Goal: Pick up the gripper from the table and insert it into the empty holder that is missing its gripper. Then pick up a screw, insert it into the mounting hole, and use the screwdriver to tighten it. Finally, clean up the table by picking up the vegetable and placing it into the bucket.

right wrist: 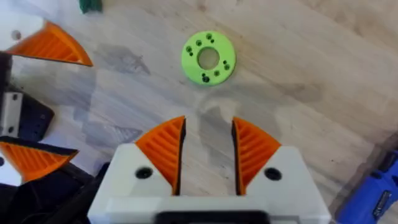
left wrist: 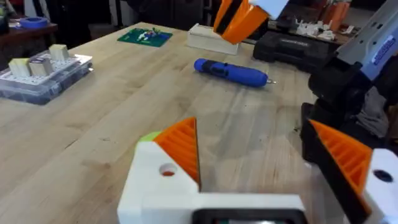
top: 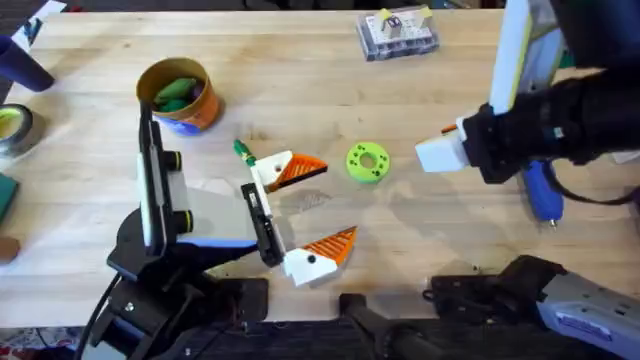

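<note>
Right gripper [right wrist: 206, 158], white with orange ribbed pads: fingers slightly parted, empty. Left gripper [top: 305, 215]: wide open. One blue pen-shaped screwdriver [top: 541, 190] on table's right, tip toward arm bases. One orange bucket [top: 183, 95], far left.

The screwdriver [top: 541, 190] is lying partly under the right arm [top: 560, 125], so its top end is hiding. In the right wrist view the picture's edge is cutting it off. Something green is sitting inside the bucket [top: 180, 95], too small to tell what it is.
</note>
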`<state>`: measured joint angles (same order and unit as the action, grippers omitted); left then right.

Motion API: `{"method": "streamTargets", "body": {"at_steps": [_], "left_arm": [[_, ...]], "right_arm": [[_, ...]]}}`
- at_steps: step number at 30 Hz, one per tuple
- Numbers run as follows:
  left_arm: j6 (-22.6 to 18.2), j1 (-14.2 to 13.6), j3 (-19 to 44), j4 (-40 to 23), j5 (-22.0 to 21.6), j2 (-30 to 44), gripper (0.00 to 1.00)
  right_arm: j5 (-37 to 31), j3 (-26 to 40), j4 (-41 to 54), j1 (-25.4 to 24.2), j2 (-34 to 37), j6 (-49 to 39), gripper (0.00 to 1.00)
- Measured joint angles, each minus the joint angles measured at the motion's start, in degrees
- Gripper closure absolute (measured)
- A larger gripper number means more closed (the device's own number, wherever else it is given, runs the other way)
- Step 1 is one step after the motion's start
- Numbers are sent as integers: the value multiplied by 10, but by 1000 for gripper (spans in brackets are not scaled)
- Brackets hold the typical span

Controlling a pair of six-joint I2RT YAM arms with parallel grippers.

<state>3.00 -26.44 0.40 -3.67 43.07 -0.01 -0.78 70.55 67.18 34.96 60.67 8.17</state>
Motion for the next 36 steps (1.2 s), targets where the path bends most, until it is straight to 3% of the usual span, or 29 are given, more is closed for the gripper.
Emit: {"method": "streamTargets", "body": {"at_steps": [7, 13, 26, 33, 36], "left_arm": [[0, 0, 0, 0, 0, 0, 6], [0, 0, 0, 0, 0, 0, 6], [0, 0, 0, 0, 0, 0, 6], [0, 0, 0, 0, 0, 0, 6], [0, 0, 0, 0, 0, 0, 6]], "right_arm": [[13, -91, -69, 0, 7, 24, 565], [31, -159, -165, 4, 61, 27, 565], [35, -163, -215, 5, 207, 15, 565], [35, -164, -236, 5, 226, 11, 565], [35, -164, -253, 5, 226, 7, 629]]}}
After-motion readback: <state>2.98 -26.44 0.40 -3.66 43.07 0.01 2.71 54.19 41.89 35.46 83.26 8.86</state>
